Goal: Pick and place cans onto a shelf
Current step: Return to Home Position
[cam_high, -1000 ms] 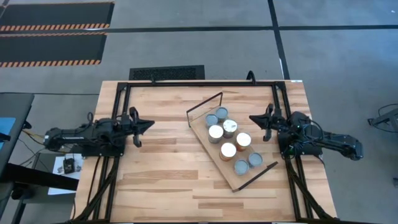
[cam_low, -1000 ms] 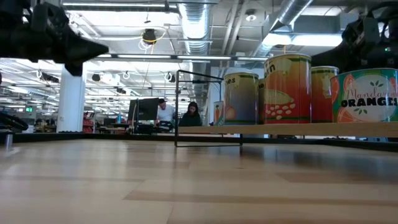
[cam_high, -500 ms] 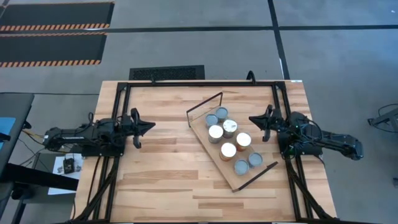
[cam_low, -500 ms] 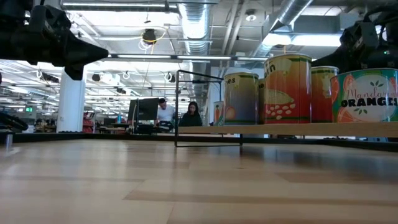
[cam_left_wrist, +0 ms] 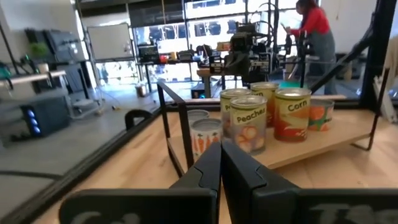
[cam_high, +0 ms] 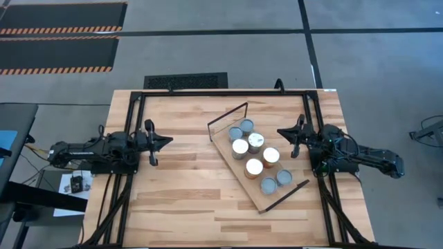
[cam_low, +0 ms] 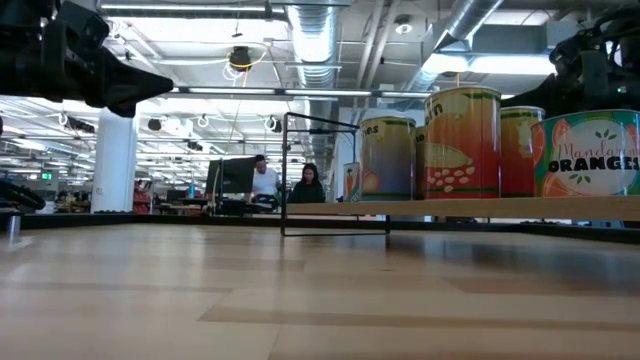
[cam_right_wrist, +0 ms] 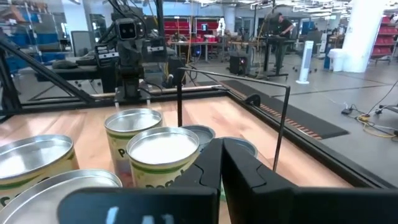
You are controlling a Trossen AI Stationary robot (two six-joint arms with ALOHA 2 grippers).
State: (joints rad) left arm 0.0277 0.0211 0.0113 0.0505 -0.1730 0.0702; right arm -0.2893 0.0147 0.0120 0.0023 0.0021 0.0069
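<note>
Cans [cam_high: 239,146]: round metal-top cyls on pale wood shelf [cam_high: 268,200], wire ends.

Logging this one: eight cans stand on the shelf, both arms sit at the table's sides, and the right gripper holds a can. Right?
No. The right gripper holds nothing: the right wrist view shows its fingers shut together, empty. The rest stands: eight cans on the shelf, both arms at the table's sides.
</note>
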